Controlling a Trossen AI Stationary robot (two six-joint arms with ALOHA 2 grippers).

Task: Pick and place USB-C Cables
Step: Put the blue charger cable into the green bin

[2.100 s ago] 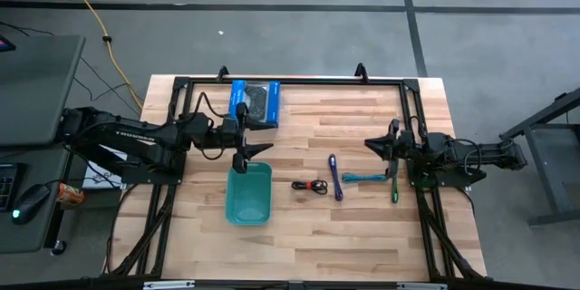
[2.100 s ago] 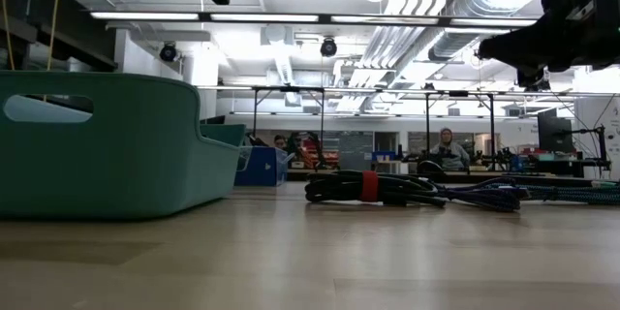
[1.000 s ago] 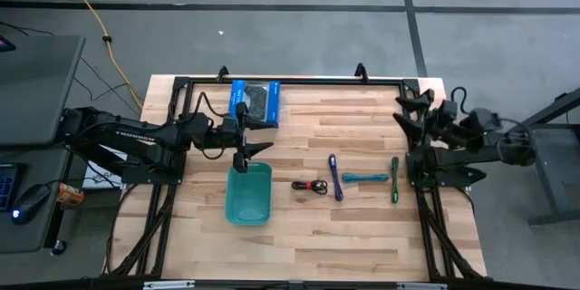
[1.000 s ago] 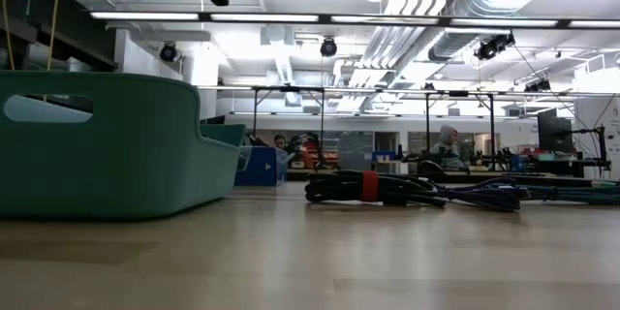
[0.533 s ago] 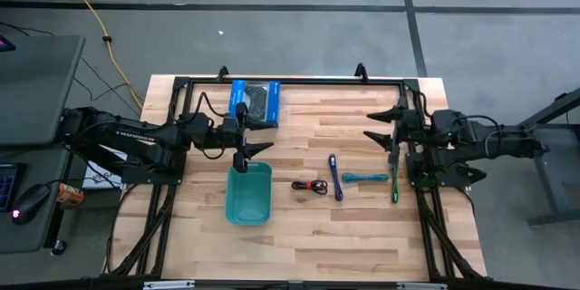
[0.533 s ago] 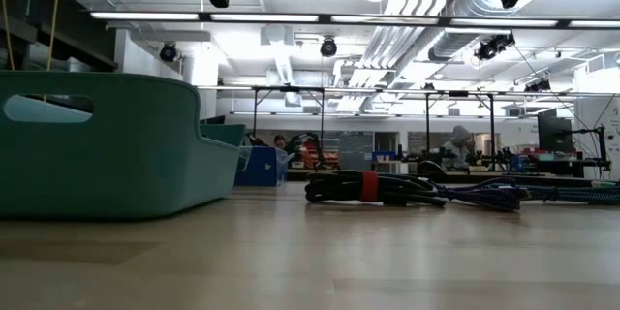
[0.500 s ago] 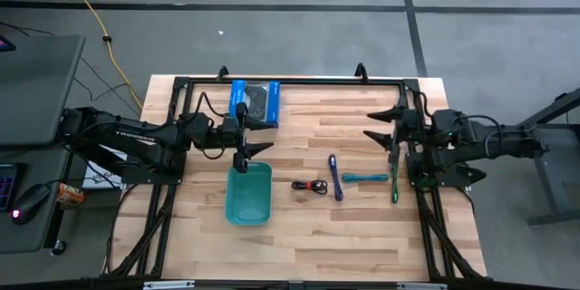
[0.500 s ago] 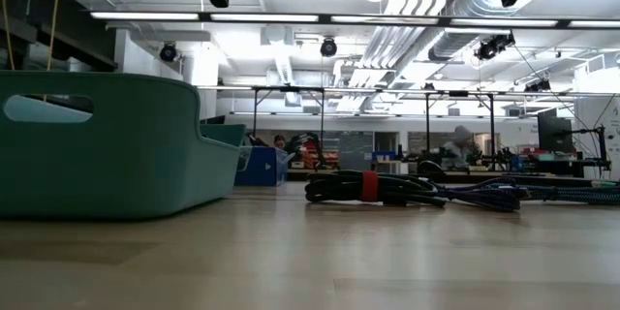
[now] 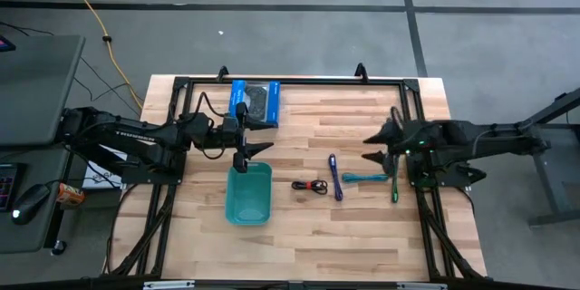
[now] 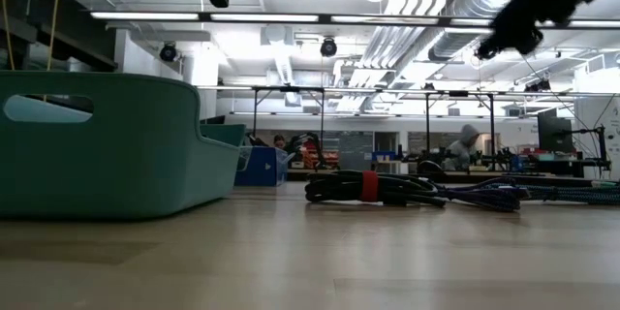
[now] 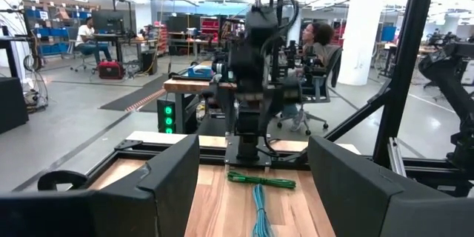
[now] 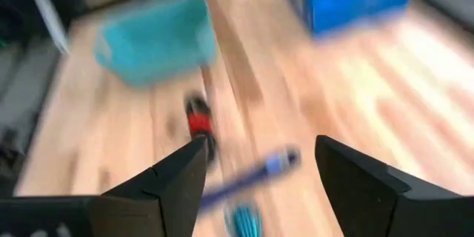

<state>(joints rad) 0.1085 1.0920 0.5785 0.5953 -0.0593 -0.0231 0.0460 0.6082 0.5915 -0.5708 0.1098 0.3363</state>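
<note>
While all four USB-C Cables lie untouched on the counter (image 9: 362,227) beside the teal bin (image 9: 249,193), the step in hand looks like the reach for a first pick: the right gripper (image 9: 376,148) hangs empty with jaws spread above the counter, just past the blue-teal cable (image 9: 364,178). Next it likely needs to drop and straddle one cable, the blue-teal cable. Its jaws also spread, the left gripper (image 9: 256,136) waits just beyond the bin.

Teal bin (image 9: 248,194), blue box (image 9: 255,101), black cable (image 9: 310,185) (red tie)
</note>
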